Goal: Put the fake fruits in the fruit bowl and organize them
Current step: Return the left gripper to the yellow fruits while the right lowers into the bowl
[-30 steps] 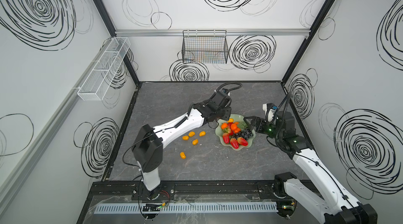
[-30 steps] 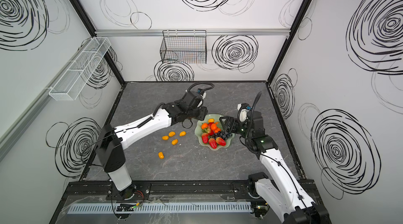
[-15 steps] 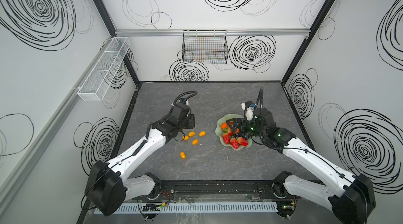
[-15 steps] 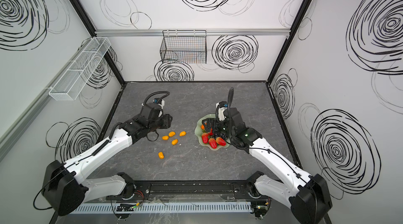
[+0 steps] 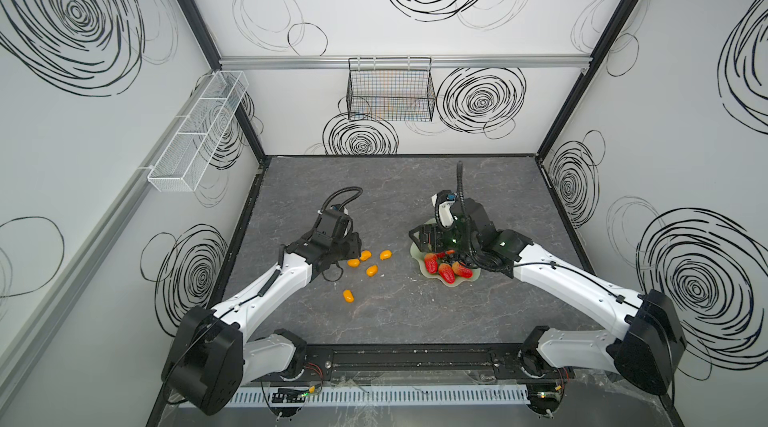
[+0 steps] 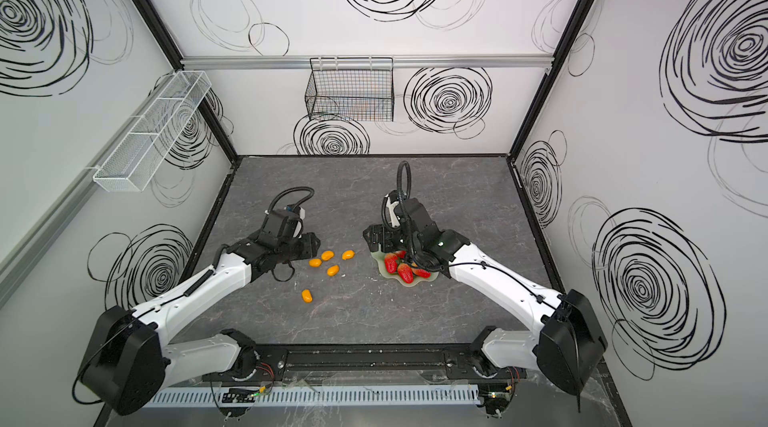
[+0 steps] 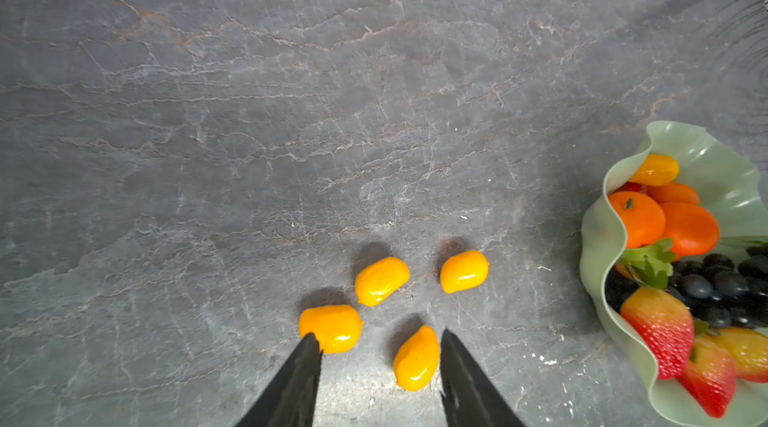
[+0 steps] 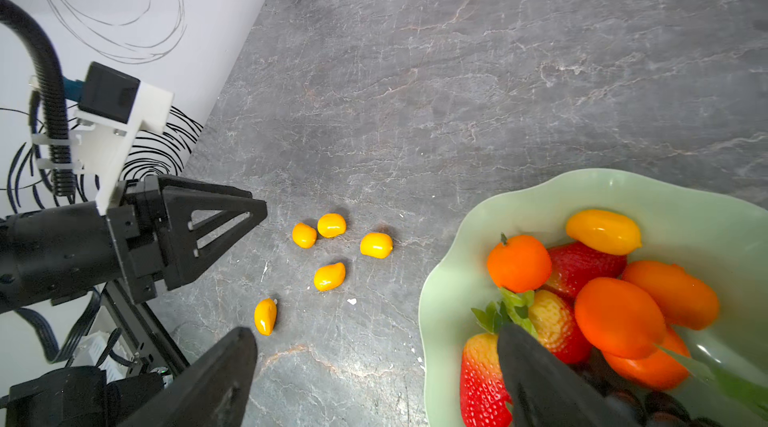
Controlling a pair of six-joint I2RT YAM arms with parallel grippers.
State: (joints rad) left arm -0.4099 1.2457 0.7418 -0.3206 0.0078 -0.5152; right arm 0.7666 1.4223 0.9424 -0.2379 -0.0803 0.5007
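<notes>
Now I am aiming to centre the half-open, empty left jaws astride the kumquat (image 7: 417, 358) on the counter (image 7: 374, 113) near the fruit bowl (image 7: 598, 238) before closing gently, while the wide-open, empty right jaws are hovering over its rim.

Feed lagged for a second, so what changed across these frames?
The left gripper pulled back from the fruit bowl to the loose kumquats, open, none yet between its jaws. The right gripper swung in over the bowl's rim, open, empty. The five loose kumquats and the bowl stayed put.
</notes>
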